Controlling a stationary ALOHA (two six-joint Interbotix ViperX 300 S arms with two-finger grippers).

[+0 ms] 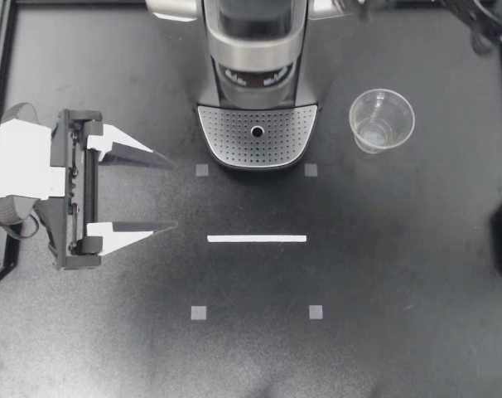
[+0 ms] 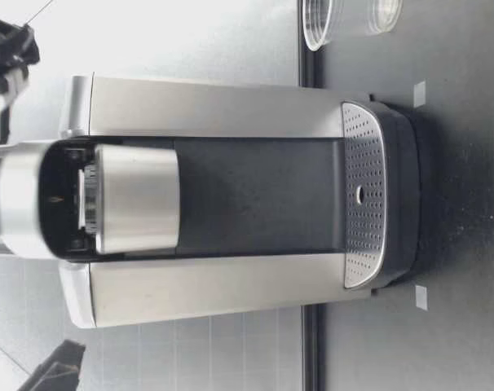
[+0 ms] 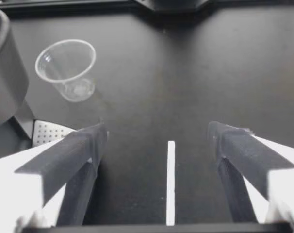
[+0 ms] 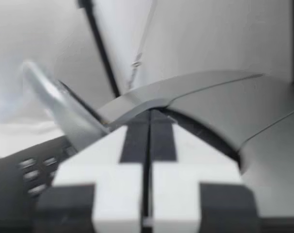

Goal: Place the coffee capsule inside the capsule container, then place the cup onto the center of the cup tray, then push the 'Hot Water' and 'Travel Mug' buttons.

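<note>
A clear plastic cup (image 1: 381,120) stands upright on the black table to the right of the coffee machine (image 1: 257,50). The machine's perforated cup tray (image 1: 257,137) is bare. My left gripper (image 1: 173,191) hovers left of the tray, open wide with nothing between its fingers. Its wrist view has the cup (image 3: 67,68) far ahead and off to one side, and the tray's corner (image 3: 47,133) beside one finger. Only part of my right arm (image 1: 481,23) shows at the back right corner. My right gripper (image 4: 148,121) is shut on nothing, close to the machine's silver top. No capsule is in view.
A white tape line (image 1: 257,239) and small grey square markers (image 1: 199,313) lie on the table in front of the machine. A row of buttons (image 4: 35,174) on the machine's top shows blurred beside my right gripper. Black frame rails edge the table.
</note>
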